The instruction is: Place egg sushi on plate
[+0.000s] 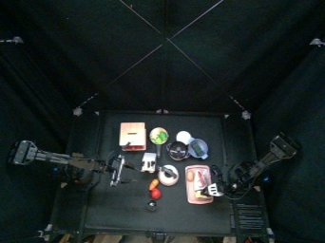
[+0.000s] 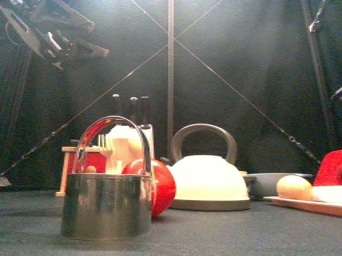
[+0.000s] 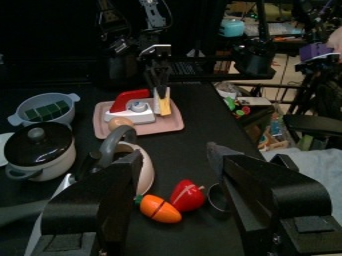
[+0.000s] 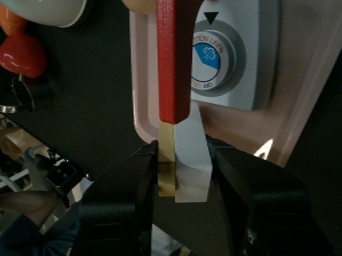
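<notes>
Holding sushi (image 4: pixel 183 165) in right gripper (image 4: pixel 185 150), jaws wide, clamped on both sides, above plate (image 4: pixel 297 60). Likely light, stiff, smooth toy; best taken mid-body across white block. Left gripper (image 3: pixel 174 185) gaping, empty.

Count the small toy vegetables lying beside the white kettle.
2: a red plastic vegetable and an orange plastic vegetable, close together next to the white kettle. Others may be hidden behind the larger items.
</notes>
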You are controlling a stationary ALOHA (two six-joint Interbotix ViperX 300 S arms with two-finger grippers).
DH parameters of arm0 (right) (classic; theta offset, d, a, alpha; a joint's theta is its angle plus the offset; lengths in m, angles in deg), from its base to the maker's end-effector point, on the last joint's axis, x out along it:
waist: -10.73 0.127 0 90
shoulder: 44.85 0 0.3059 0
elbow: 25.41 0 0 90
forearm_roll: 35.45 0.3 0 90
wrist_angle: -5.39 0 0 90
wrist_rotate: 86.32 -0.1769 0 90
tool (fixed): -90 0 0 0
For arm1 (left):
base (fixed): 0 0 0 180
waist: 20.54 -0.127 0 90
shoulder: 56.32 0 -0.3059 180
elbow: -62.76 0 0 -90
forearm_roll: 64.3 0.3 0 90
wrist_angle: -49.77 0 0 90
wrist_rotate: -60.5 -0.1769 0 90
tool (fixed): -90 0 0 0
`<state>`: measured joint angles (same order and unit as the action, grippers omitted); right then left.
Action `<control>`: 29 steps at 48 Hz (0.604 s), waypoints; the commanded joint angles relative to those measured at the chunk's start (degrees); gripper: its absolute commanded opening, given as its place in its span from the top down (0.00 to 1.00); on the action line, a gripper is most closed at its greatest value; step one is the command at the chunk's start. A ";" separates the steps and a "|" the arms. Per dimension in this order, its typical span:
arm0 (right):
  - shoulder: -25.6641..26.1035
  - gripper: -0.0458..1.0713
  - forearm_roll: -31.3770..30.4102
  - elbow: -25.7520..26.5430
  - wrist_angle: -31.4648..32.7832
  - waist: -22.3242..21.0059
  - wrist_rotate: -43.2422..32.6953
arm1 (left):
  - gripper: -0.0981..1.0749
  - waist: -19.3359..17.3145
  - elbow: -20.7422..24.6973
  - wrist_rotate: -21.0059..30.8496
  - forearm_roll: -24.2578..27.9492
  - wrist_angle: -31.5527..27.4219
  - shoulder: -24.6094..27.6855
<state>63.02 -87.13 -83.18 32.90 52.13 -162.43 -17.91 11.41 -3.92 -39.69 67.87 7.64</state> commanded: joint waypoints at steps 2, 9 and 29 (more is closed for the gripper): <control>-1.32 0.45 -1.14 2.20 -0.88 -1.14 -0.09 | 0.15 -0.18 0.70 -0.09 -0.09 0.35 0.00; -3.08 0.44 -0.35 2.55 -1.49 -1.85 -0.18 | 0.15 -0.26 0.70 -0.09 -0.09 0.35 0.00; -3.78 0.21 3.96 2.37 -2.72 -2.02 0.44 | 0.15 -0.26 0.70 -0.09 -0.09 0.26 0.09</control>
<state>58.98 -83.87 -81.42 30.26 50.11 -162.17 -17.99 11.41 -3.92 -39.69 67.87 7.64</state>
